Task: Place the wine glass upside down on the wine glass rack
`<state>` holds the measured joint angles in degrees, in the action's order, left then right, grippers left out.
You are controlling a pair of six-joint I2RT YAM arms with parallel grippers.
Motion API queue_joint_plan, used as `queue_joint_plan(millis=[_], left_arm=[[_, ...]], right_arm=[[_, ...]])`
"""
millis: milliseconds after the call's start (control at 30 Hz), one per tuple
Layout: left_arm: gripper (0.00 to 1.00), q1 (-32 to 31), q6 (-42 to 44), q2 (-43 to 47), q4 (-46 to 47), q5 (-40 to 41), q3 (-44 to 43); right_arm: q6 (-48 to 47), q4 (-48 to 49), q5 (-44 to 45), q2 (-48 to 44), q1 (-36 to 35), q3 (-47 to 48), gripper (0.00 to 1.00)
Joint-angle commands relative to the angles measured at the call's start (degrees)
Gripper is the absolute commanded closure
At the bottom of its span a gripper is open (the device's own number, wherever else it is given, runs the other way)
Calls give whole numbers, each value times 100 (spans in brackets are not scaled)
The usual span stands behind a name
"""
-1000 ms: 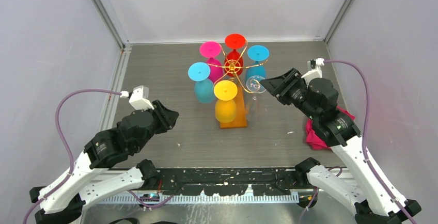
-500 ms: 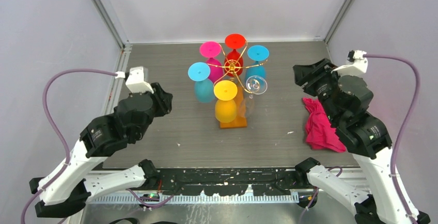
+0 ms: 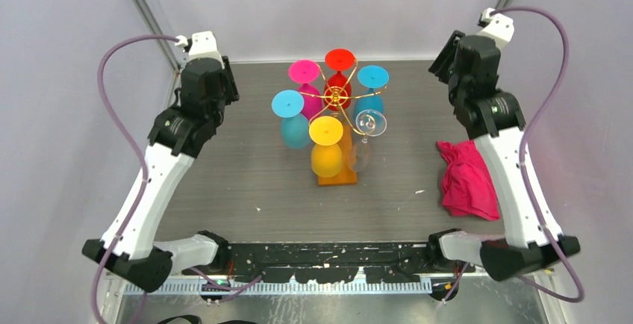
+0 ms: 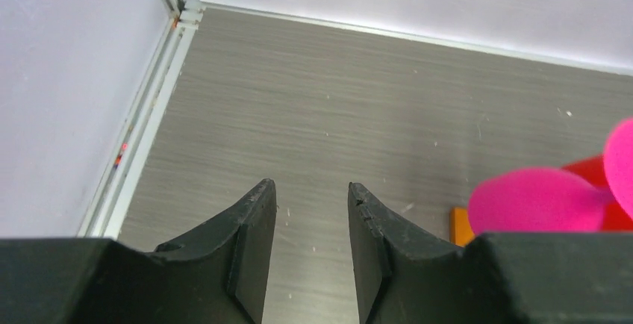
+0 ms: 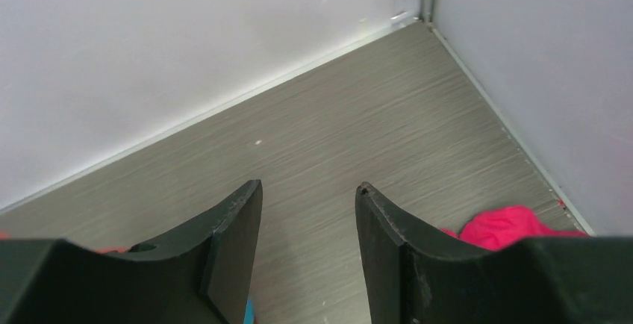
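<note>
Lower right of the top view: pink cloth (image 3: pixel 469 178) lies loose on the table (image 3: pixel 239 182). Centre: wine glass rack (image 3: pixel 337 178) on its orange base, with coloured glasses (image 3: pixel 287 104) hung on it, the yellow glass (image 3: pixel 326 131) nearest. The clear wine glass (image 3: pixel 370 123) hangs upside down on the rack's right-front arm, foot up, bowl down beside the base, so the task looks done. Farther back, at the upper left and upper right: left gripper (image 4: pixel 312 189) and right gripper (image 5: pixel 308 188), both with jaws partly spread and nothing between them, only bare table beyond. I judge the glass light, rigid, slick and breakable. Best taken at the stem or lightly round the bowl, no hard squeeze, no knocking it on the wire. Versus a second ago: the right gripper was right beside the clear glass and the left arm sat low at lower left. Both have since lifted away to the back corners, and the glass stays on the rack.
</note>
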<state>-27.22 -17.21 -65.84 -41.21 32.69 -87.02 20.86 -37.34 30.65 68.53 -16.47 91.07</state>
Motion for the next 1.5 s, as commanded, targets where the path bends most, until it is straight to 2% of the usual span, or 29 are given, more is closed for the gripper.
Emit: queue_joint_plan(millis=[0,233,400,533,600,767,900,1200,1333,1467], left_arm=[[59,394,612,-501,1144,-757,-307],[59,1168,192,-1750,2006,-1288,-482],[58,1739,-520,-2112,2906,-1540,108],[56,1808,-74,-2177,4043,-1633,790],[54,1808,244,-2223,4321,-1689,1013],[48,1808,445,-2355,4610,-1673,1568],[44,1808,452,-2344,4866,-1642,2079],[41,1849,451,-2306,5274,-1382,2575],[41,1964,325,-2282,5308,-1766,2558],[41,2089,110,-2297,5258,-2031,2475]], right_arm=[[-85,533,-962,676,1103,452,45],[-222,1072,-1744,1643,2002,496,45],[-52,1615,-2216,2127,2338,338,44],[-156,1672,-2392,2507,2425,268,40],[-171,1771,-2348,2601,2436,106,34],[-3,2460,-2172,2531,2438,-575,15],[136,2705,-2094,2591,2438,-864,8],[396,2841,-2107,2809,2401,-1144,2],[259,2773,-2062,2887,2292,-978,0],[-13,2569,-1596,3046,2056,-630,0]])
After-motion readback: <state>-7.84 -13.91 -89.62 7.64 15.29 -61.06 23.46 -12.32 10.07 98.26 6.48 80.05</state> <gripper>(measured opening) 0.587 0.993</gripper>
